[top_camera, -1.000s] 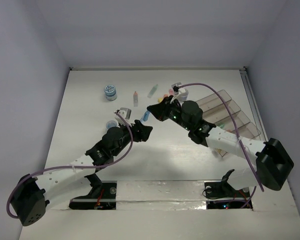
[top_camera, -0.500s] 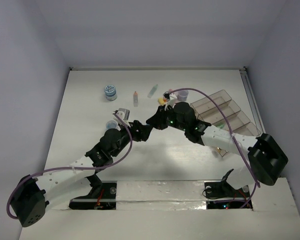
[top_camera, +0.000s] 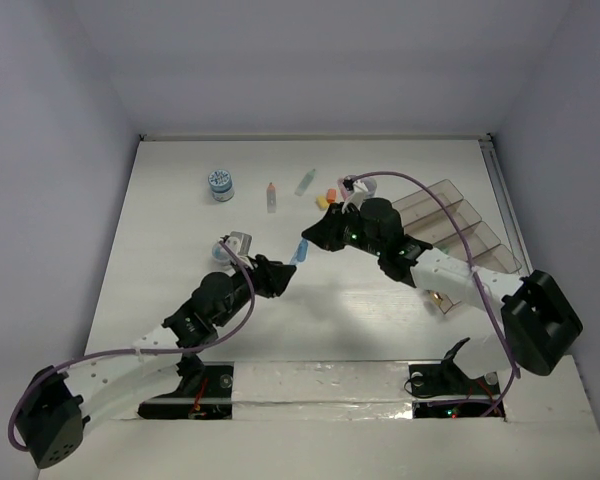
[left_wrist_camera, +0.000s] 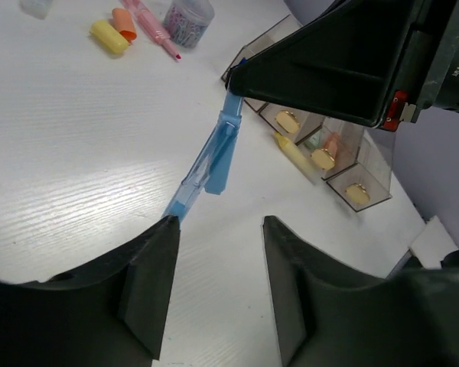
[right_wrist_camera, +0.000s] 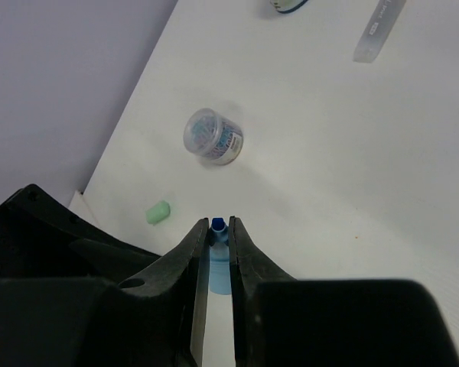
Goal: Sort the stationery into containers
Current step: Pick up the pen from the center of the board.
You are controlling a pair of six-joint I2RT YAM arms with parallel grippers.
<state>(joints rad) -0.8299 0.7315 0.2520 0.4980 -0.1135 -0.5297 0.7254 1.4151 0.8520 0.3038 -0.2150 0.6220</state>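
A blue pen (left_wrist_camera: 210,157) hangs slanted over the table, and my right gripper (right_wrist_camera: 220,223) is shut on its upper end. In the top view the right gripper (top_camera: 308,243) sits mid-table with the blue pen (top_camera: 299,252) pointing toward the left arm. My left gripper (left_wrist_camera: 218,222) is open with bare table between its fingers. The pen's lower tip ends at its left finger (left_wrist_camera: 157,252). The left gripper (top_camera: 280,275) lies just near-left of the pen. The smoky organiser tray (top_camera: 460,225) stands at the right, with small erasers in its compartments (left_wrist_camera: 321,138).
A blue-white tub (top_camera: 220,184), an orange pen (top_camera: 271,196) and a clear pen (top_camera: 305,181) lie at the back. Yellow (left_wrist_camera: 109,36) and orange (left_wrist_camera: 125,21) erasers, a pink pen (left_wrist_camera: 157,30) and a purple tub (left_wrist_camera: 187,11) sit together. A clip tub (right_wrist_camera: 213,138) and green eraser (right_wrist_camera: 159,212) lie left.
My left gripper has drawn back toward its base and narrowed somewhat, away from the blue pen. The right gripper stays shut on the pen and has shifted slightly.
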